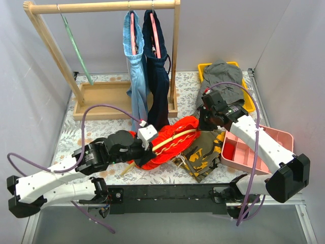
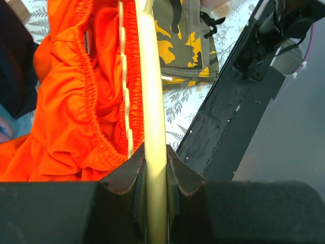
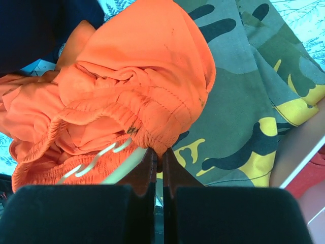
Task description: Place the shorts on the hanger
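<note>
A yellow bin (image 1: 204, 67) at back right holds grey shorts (image 1: 221, 73). The orange-red shorts (image 1: 170, 152) lie bunched mid-table, touching camouflage shorts (image 1: 203, 152), with the pale-yellow hanger (image 2: 150, 76) along their waistband. The left gripper (image 2: 155, 152) is clamped narrowly on the hanger's bar, and the right gripper (image 3: 158, 155) is pinched tight on the waistband's edge.

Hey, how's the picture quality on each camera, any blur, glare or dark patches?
Top view: even soft light, sharp throughout. Left wrist view: the hanger sits close to the lens and looks slightly soft; the left pincer is nearly black. Right wrist view: the right pincer is a dark mass, the shorts vivid, no glare.
</note>
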`<move>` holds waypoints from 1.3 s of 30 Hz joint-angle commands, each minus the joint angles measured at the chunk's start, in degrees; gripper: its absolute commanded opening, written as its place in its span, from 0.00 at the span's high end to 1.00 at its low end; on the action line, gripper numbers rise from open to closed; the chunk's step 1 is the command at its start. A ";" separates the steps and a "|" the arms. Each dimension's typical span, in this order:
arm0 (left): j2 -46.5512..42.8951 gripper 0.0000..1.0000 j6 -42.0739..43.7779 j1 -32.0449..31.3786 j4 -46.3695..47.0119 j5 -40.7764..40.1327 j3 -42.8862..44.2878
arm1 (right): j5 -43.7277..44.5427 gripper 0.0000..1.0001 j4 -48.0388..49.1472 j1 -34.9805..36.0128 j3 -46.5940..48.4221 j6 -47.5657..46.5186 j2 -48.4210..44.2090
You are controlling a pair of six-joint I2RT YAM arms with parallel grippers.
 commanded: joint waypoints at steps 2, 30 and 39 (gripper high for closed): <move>2.39 1.00 -2.79 -11.19 4.61 -15.74 0.27 | -0.62 0.99 -0.10 -1.46 1.49 -1.32 -3.02; 13.64 1.00 2.49 -20.17 54.45 -41.69 -19.06 | -9.58 0.69 0.86 -0.67 -2.20 2.37 -9.44; 17.32 1.00 -0.33 -19.56 57.96 -39.67 -22.40 | -4.75 0.45 -5.29 -7.60 1.05 5.71 -15.50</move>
